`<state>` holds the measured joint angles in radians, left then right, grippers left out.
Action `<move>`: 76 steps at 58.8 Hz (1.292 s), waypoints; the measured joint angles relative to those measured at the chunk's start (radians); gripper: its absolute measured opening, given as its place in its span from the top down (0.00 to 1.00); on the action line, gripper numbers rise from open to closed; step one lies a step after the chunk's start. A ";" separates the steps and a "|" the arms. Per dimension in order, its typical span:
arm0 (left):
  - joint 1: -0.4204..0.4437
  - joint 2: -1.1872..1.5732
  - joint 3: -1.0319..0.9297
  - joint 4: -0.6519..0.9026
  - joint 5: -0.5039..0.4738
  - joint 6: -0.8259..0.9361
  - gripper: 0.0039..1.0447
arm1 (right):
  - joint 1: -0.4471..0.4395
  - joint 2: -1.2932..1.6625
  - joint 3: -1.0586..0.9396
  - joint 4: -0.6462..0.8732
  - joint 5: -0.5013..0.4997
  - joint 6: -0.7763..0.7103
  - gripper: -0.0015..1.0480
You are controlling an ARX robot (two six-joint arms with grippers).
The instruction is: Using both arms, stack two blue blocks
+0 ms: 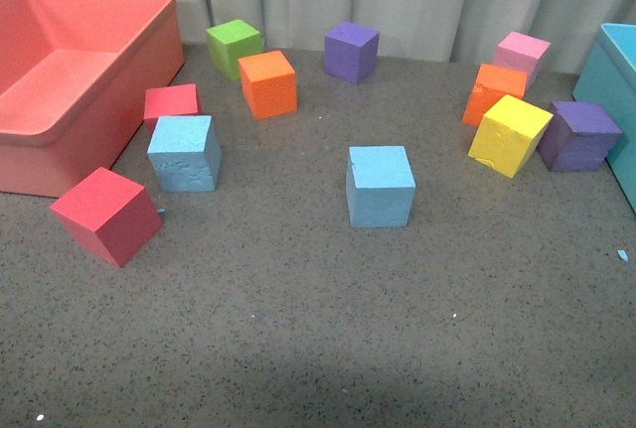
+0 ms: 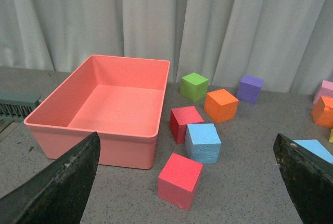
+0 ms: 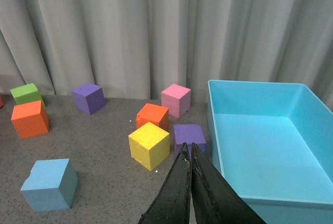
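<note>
Left gripper [image 2: 186,138], wrist cam: two black fingers [image 2: 62,182] spread wide at the frame's lower corners, holding nothing. It is held nearly level over the grey tabletop [image 1: 298,349] and faces the pale curtain [image 2: 208,21].

Right gripper [image 3: 190,148], wrist cam: black fingertips [image 3: 179,182] pressed together to a point w/ nothing pinched. It hangs above the tabletop just beside the teal bin [image 3: 255,84], aimed toward the near purple cube [image 3: 190,135] and the yellow cube [image 3: 150,145].

Front cam: left blue block [image 1: 184,153] sits near the coral bin [image 1: 149,61], just in front of one red cube [image 1: 171,102]; a second, tilted red cube [image 1: 106,214] lies closer to the robot. Centre blue block [image 1: 380,186] stands alone mid-table, well apart from its twin. Both rest flat on the surface, unstacked, and the left one's faces look rough and chipped.

A pale blue sliver at the edge of the left gripper's right-hand finger is prob. the centre blue block, mostly hidden by that finger.

At the back, a green cube [image 1: 234,46] sits just beside an orange cube [image 1: 268,83], w/ a far purple cube [image 1: 351,51] apart from them. At right, a pink cube [image 1: 522,54] and another orange one [image 1: 494,92] crowd the yellow and near purple cubes, close to the teal bin.
</note>
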<state>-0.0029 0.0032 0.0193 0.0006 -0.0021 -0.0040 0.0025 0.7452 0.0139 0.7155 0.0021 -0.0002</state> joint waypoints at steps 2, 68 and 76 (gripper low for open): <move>0.000 0.000 0.000 0.000 0.000 0.000 0.06 | 0.000 -0.031 -0.003 -0.026 0.000 0.000 0.99; 0.000 0.000 0.000 0.000 0.000 0.000 0.06 | 0.000 -0.621 -0.010 -0.603 0.000 0.000 0.99; 0.000 0.000 0.000 0.000 0.000 0.000 0.06 | 0.000 -0.739 -0.011 -0.710 -0.003 0.000 0.99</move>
<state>-0.0029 0.0032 0.0193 0.0006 -0.0021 -0.0040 0.0025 0.0059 0.0032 0.0059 -0.0013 -0.0002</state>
